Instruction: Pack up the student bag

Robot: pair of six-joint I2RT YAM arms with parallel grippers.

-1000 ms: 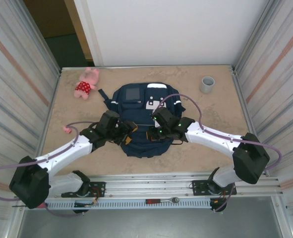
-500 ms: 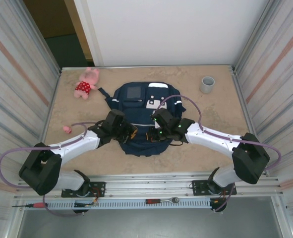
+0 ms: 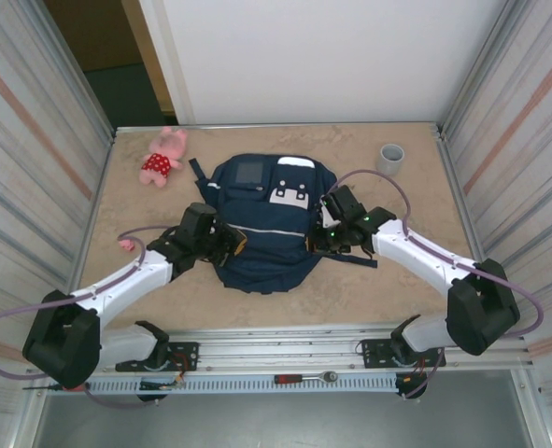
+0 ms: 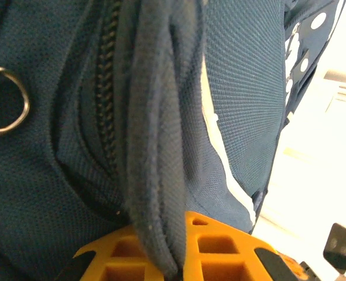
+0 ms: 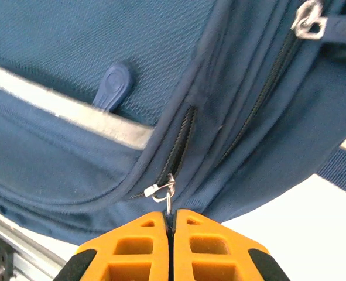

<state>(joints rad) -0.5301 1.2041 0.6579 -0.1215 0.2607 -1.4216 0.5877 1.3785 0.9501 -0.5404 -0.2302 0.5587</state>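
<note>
Your tan, speckled table (image 3: 257,140) sits between ribbed metal side walls (image 3: 33,140), with a flat white wall (image 3: 322,56) behind it. From above you can't see either claw's tips, because each wrist covers them. The tiny pink thing (image 3: 126,245) by the left edge is too small to name. In the wrist views the orange fingers are cut off at the bottom, and one bright corner of the left wrist view is too washed out to read. The student bag (image 3: 261,233) lies flat in the middle of the table. Its long side runs from the near edge to the far edge, with its grey square panel (image 3: 249,174) and white patch (image 3: 292,195) at the far end. It is soft, woven navy cloth with thick dark zips, a white stripe (image 5: 73,114), a blue rubbery tab (image 5: 114,85) and a round metal ring (image 4: 9,99). Your left gripper (image 4: 170,257) is at the bag's left side, and it pinches a thick fold of the bag's cloth next to a zip. Your right gripper (image 5: 171,225) is at the bag's right side, and its fingers are pressed together on a small metal zipper pull (image 5: 168,196). A fuzzy pink plush toy (image 3: 162,157) lies near the far left corner. A round grey cup (image 3: 390,159) stands upright near the far right corner.
</note>
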